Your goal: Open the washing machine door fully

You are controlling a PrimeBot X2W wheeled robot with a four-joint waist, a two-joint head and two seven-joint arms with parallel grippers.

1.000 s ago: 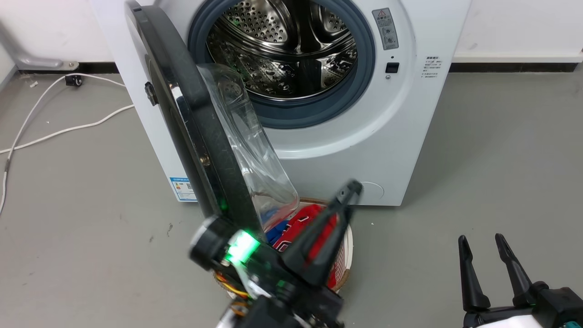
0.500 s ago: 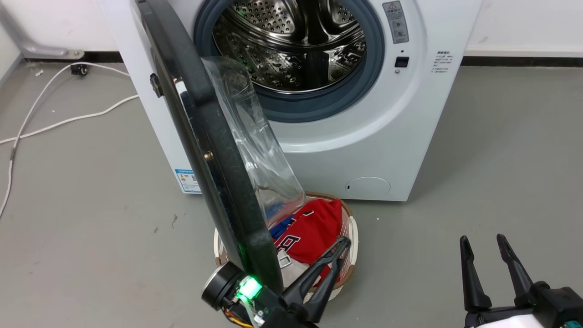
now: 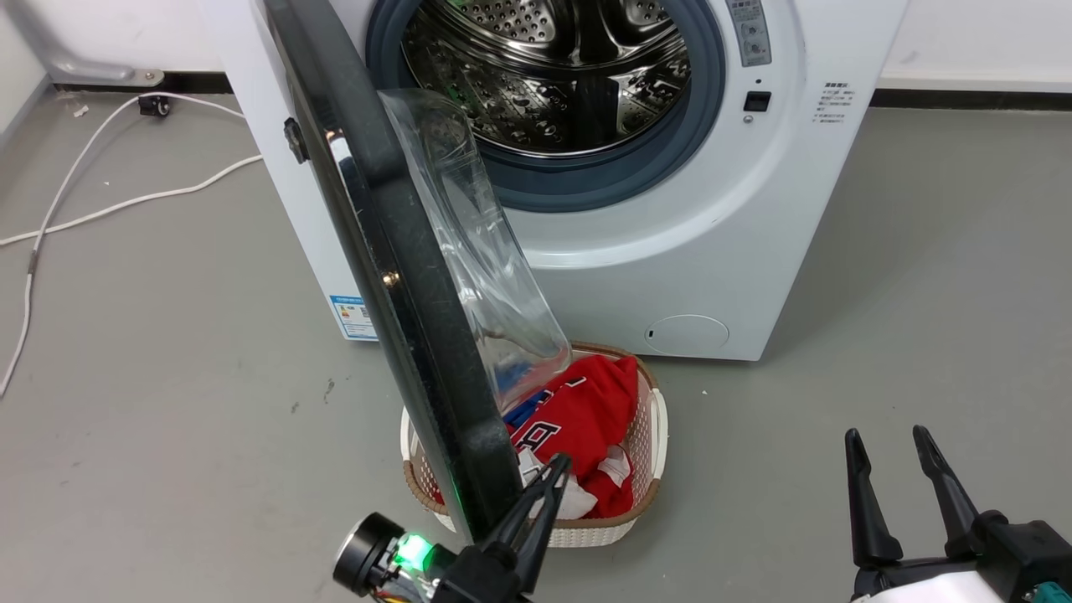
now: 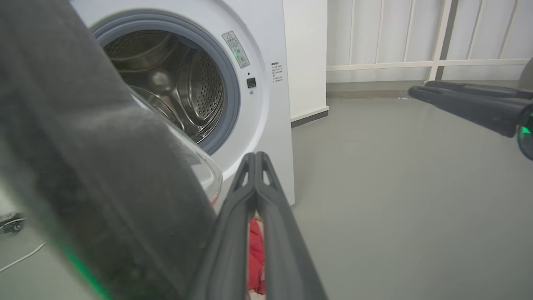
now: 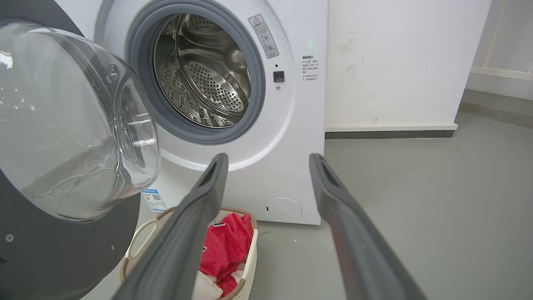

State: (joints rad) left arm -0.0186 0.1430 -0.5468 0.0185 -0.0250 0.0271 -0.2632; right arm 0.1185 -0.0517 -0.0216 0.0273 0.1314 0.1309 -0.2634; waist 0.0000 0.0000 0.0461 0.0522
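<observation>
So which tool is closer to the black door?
Left. The left tool sits right by the door, at its lower edge; the right tool is off to the side over the floor.

floor [image 3: 167, 352]: plain grey, a bit scuffed | washing machine [image 3: 712, 251]: white front-loader parked on it, back to the wall | basket [image 3: 586, 529]: pale woven one on the floor just in front of the machine, red clothes [image 3: 586, 410] piled inside | cable [image 3: 126, 203]: white cord snaking loose, left of the machine
</observation>
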